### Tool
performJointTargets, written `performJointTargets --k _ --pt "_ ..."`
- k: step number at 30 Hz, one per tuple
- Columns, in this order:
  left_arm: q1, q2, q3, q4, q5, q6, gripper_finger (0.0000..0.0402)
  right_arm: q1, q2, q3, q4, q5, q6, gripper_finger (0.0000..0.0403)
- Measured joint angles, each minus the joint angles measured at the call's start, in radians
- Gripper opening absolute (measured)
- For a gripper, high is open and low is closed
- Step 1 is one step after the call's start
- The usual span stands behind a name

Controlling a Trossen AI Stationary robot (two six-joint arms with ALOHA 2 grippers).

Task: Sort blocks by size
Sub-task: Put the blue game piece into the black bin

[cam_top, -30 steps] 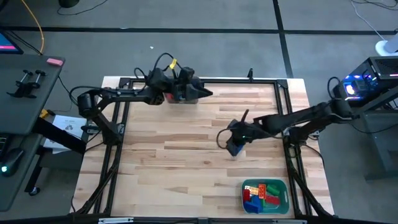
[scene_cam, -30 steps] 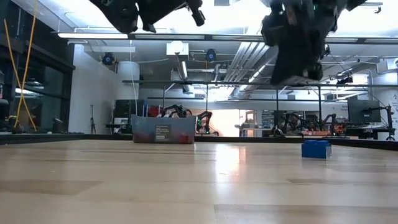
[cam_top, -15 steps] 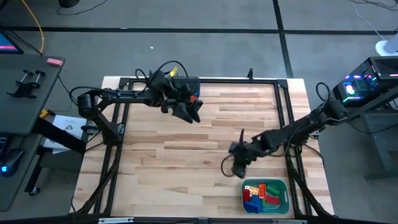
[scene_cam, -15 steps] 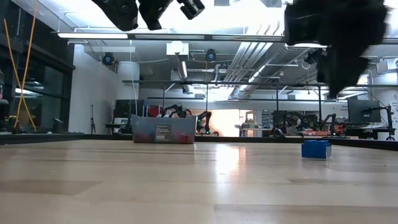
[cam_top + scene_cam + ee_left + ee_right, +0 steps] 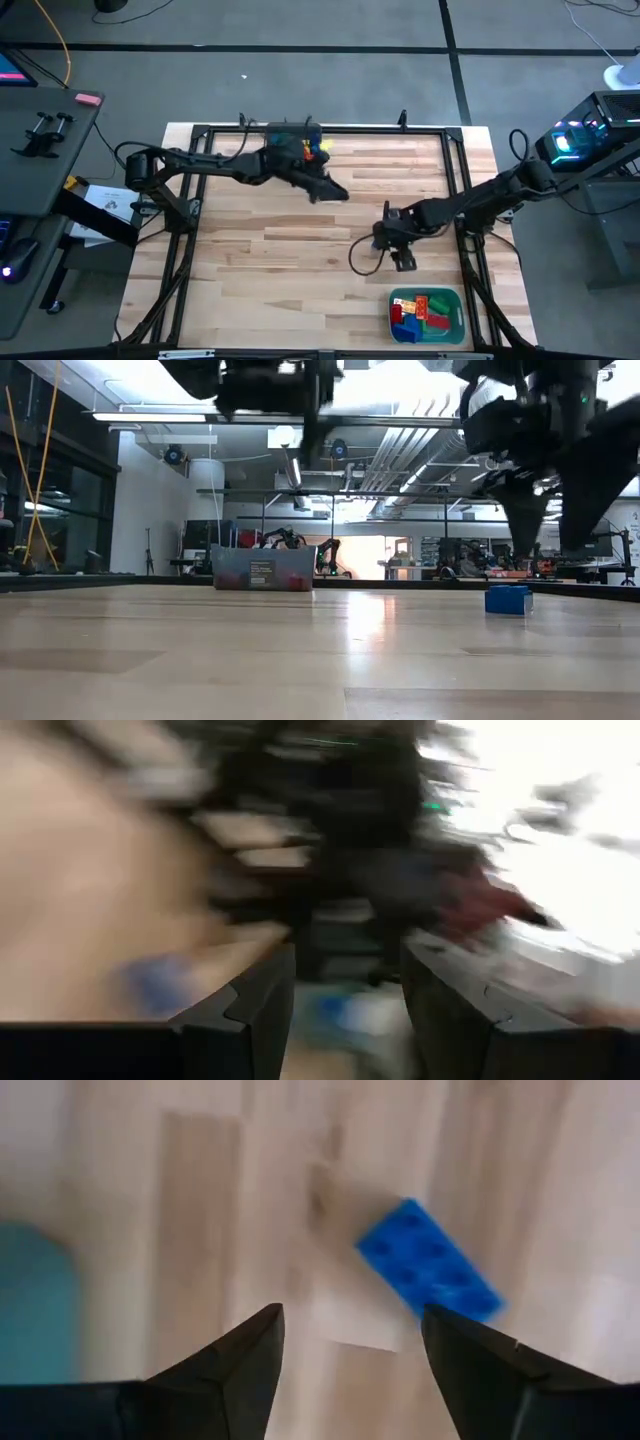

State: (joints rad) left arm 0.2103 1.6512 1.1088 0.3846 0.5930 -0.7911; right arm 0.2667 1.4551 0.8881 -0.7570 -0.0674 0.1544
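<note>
**Blue brick on the wood under my spread right fingers**

Far off to the left of my right claw (image 5: 402, 262), at the table's back edge, sits the dark grey bin (image 5: 292, 132). Yellow and blue blocks (image 5: 318, 148) show in it just behind my left claw (image 5: 335, 192), which hangs over the bare wood in front of the bin. Its fingers stand apart with nothing visible between them, though its own camera is too smeared to say more.

Near my right claw, toward the table's front edge, lies the teal tray (image 5: 453, 300). It holds a loose heap of red, green, blue and yellow bricks (image 5: 420, 310).

My right claw hovers above the table, fingers (image 5: 240, 1365) spread wide and gripping nothing. One long blue block (image 5: 430, 1263) lies flat on the wood just ahead of the fingertips, clear of both. In the low view that same block rests on the table, well below the claw.
</note>
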Motion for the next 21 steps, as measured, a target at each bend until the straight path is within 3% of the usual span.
performJointTargets --k 4,7,12,21 --pt "-0.020 0.001 0.000 -0.343 -0.389 0.136 0.0170 -0.047 0.000 0.001 -0.040 0.070 -0.208 0.0234" --pt "-0.028 0.001 -0.001 -0.482 -0.511 0.160 0.0170 -0.082 0.000 0.001 -0.035 0.085 -0.388 0.0235" --pt "-0.062 0.000 0.000 -0.572 -0.686 0.169 0.0170 -0.129 0.000 -0.001 0.001 0.068 -0.601 0.0234" --pt "-0.216 -0.006 0.000 -0.565 -1.100 0.157 0.0170 -0.142 0.064 -0.002 0.019 -0.010 -0.719 0.0234"
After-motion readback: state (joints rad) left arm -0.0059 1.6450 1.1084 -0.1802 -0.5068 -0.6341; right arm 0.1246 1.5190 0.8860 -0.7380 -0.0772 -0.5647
